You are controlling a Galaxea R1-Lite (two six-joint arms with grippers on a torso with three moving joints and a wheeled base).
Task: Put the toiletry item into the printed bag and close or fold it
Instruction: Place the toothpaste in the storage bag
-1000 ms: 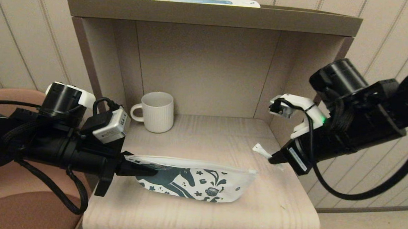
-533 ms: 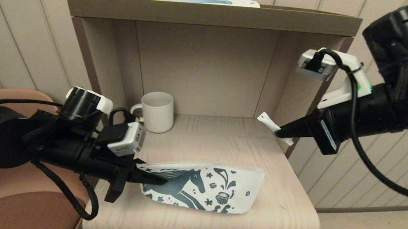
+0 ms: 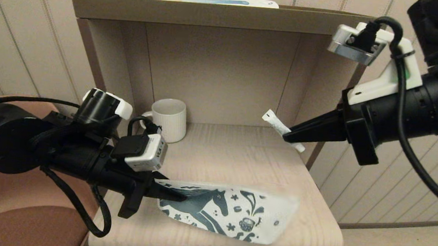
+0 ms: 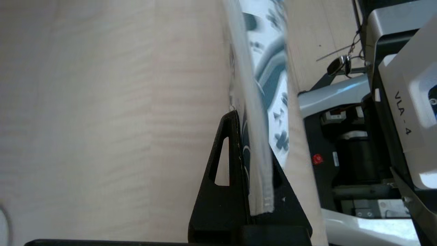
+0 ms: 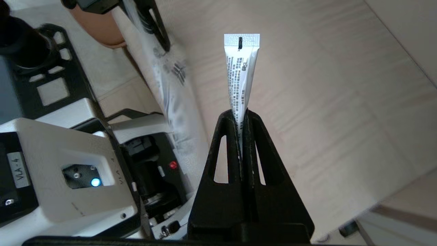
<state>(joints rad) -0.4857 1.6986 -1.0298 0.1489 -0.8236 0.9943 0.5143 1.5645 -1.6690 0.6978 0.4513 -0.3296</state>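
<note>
Two grippers: both clamped on loads.
Right gripper (image 3: 289, 136): tube (image 3: 277, 124), crimped end up-left.
Left gripper (image 3: 176, 196): bag (image 3: 235, 212), lengthwise rightward.

The toiletry item (image 3: 280, 128) is a slim white tube with fine print along its body and a flat crimped end. It hangs in the air above the back right of the wooden shelf top, tilted, crimped end up and to the left, pinched near its lower part. The printed bag (image 3: 235, 212) is a flat white pouch with a dark teal horse, leaves and doodles. It is held at its left end, lifted on edge over the front of the shelf top, well apart from the tube.
</note>
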